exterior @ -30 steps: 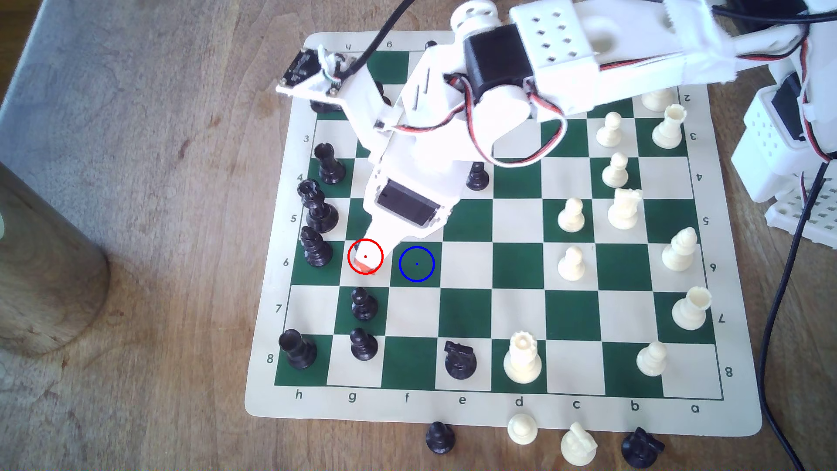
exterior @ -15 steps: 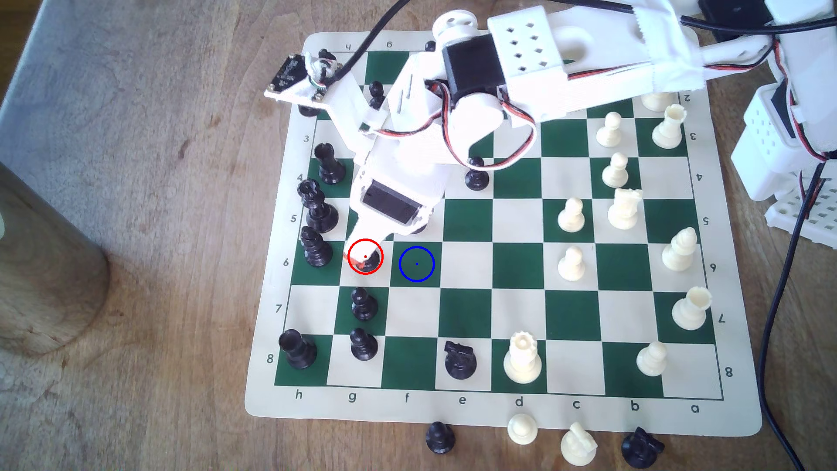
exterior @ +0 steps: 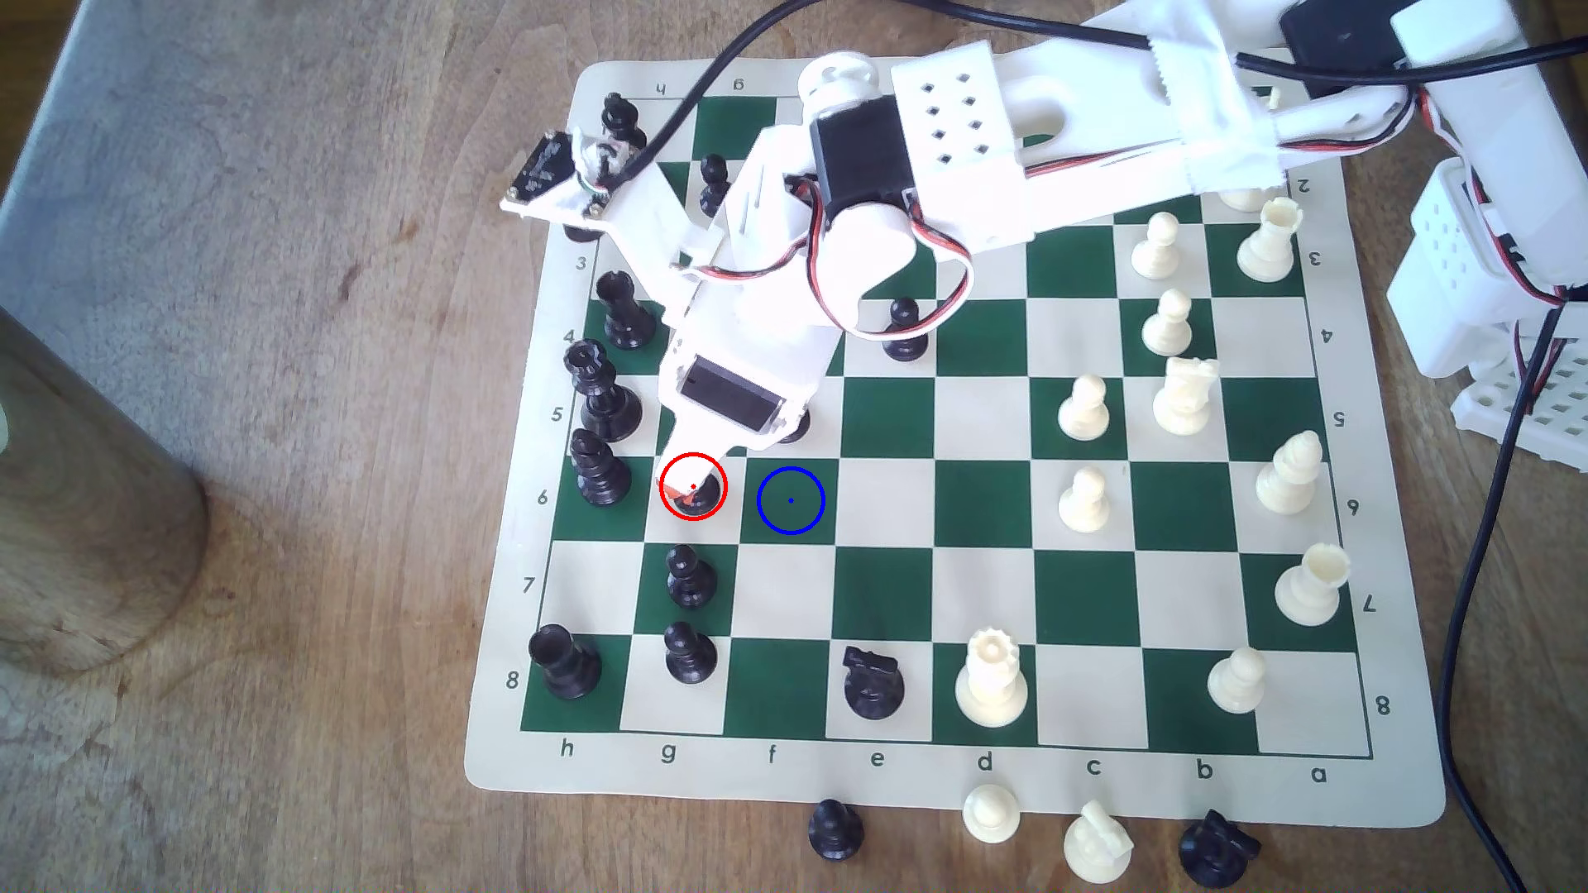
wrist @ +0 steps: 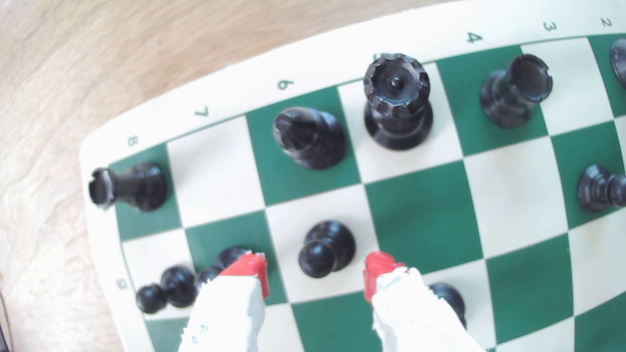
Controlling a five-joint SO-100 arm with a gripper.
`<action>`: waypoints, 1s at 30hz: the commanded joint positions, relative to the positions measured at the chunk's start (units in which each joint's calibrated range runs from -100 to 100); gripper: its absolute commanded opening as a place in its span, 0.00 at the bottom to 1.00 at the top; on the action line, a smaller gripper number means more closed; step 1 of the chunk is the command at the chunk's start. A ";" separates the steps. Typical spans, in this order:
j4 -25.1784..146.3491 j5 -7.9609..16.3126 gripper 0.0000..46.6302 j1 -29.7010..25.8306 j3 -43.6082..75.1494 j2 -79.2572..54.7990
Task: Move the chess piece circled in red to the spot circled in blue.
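In the exterior view, the gripper point(exterior: 685, 491) is seen low over the black pawn point(exterior: 703, 498), which stands inside the red ring on a cream square of the chess board point(exterior: 885, 781). The spot point(exterior: 790, 501), a green square with a blue ring, lies just beside it on the exterior view's right.

In the wrist view, the gripper point(wrist: 315, 274) is seen with its red fingertips point(wrist: 252, 269) apart. The black pawn point(wrist: 325, 248) stands between them and is not touched.

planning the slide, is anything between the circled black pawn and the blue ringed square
Nothing visible. The pawn sits between the open end effector tips, and the blue-ringed square lies directly beside it on the exterior view's right, bare.
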State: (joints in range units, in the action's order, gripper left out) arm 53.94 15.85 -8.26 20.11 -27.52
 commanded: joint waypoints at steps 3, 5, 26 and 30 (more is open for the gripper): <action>-1.61 -0.20 0.34 0.63 6.09 0.02; -1.61 -0.15 0.34 0.63 6.09 -0.23; -4.31 0.29 0.32 -0.31 6.46 -3.29; -4.89 0.73 0.32 -0.70 6.46 -3.21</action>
State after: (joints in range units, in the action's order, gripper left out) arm 50.44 16.09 -8.19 21.46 -33.22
